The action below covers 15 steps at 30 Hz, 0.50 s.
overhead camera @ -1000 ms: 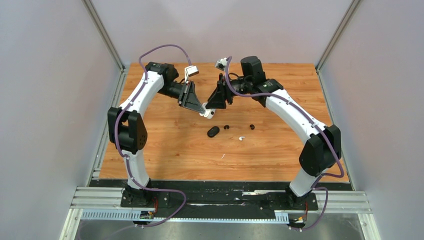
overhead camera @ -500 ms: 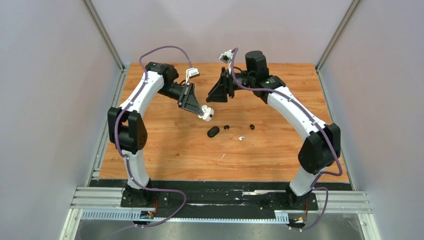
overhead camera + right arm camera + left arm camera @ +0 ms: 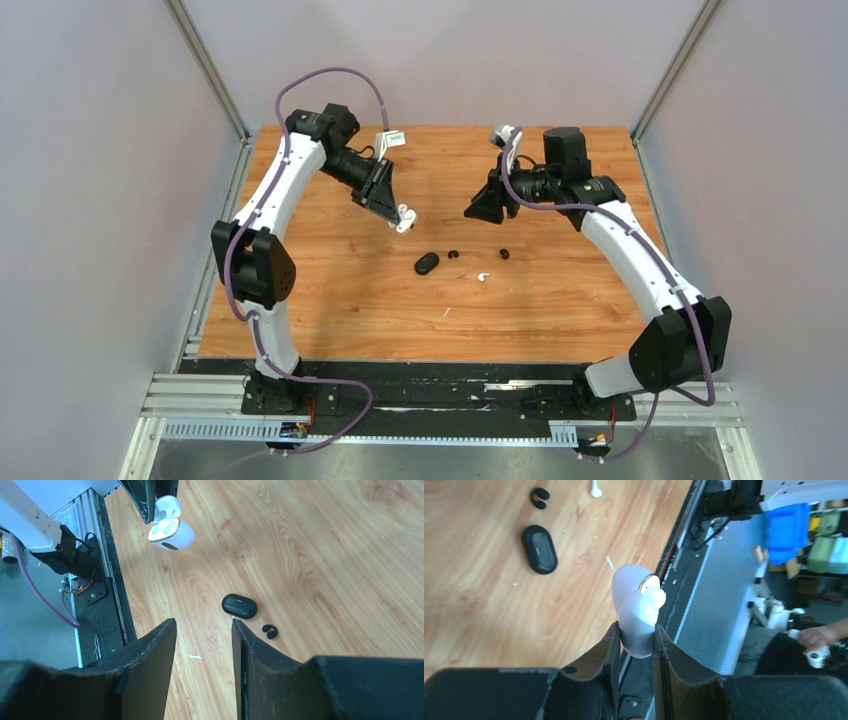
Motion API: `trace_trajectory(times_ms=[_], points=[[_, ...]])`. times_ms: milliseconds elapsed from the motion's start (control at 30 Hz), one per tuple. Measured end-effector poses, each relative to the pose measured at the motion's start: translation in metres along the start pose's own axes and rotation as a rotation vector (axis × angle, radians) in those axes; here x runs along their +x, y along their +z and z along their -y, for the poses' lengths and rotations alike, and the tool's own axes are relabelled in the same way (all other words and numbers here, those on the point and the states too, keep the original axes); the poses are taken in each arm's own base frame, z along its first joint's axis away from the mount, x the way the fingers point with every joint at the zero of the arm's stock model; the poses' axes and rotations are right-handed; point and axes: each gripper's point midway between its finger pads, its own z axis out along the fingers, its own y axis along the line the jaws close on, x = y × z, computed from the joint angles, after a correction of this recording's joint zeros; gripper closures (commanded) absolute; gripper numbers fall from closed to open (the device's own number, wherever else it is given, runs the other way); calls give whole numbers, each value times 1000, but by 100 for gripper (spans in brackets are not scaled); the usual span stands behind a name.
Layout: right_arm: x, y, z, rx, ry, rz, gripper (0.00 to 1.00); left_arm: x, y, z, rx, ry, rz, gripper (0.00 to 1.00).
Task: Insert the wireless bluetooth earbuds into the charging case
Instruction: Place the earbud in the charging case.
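Note:
My left gripper (image 3: 635, 630) is shut on the white charging case (image 3: 636, 615) and holds it above the table. The case's lid (image 3: 167, 505) stands open, and a rounded white piece (image 3: 654, 598) sits at its gold-rimmed mouth. From above, the case (image 3: 406, 224) hangs at the left fingertips (image 3: 397, 211). My right gripper (image 3: 478, 208) is open and empty, well right of the case. On the wood lie a white earbud (image 3: 484, 276) and two black earbuds (image 3: 453, 254) (image 3: 504, 254).
A shut black case (image 3: 427, 263) lies on the wooden table (image 3: 560, 320) between the arms, also in the right wrist view (image 3: 239, 605). A tiny white fleck (image 3: 446, 313) lies nearer the front. Grey walls enclose the table; a black rail (image 3: 440, 372) runs along its near edge.
My right gripper has drawn back to the right, away from the white case it was touching. The left gripper has carried the case slightly down.

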Motion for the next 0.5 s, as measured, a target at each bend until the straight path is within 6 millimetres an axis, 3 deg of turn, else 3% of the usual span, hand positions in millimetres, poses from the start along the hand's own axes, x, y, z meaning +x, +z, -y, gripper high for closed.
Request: trace_trajectory(times_ms=[200, 367, 500], points=[[5, 20, 5, -90, 27, -21, 51, -5, -4, 4, -48, 109, -17, 100], [-7, 54, 19, -193, 47, -11, 55, -11, -10, 7, -64, 196, -15, 100], [-22, 76, 7, -293, 20, 16, 56, -11, -11, 8, -62, 248, -21, 100]])
